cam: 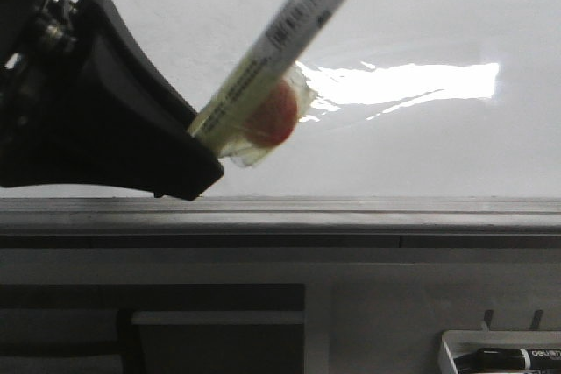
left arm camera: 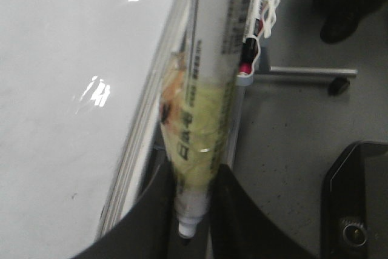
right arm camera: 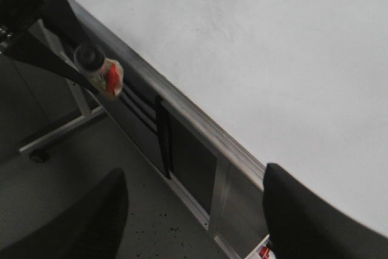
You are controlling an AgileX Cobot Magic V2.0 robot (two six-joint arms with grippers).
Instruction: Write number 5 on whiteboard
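Note:
My left gripper is shut on a white marker wrapped in clear tape with a red patch. The marker slants up to the right in front of the whiteboard, its dark tip at the top edge of the front view. The left wrist view shows the marker pinched between the black fingers beside the whiteboard and its grey ledge. No number 5 shows on the board. My right gripper is open and empty in front of the board; the marker's end shows far off.
A small white tray with a black marker sits at the lower right under the board. A grey ledge rim runs along the board's lower edge. A white wire rack with pens stands by the ledge above grey floor.

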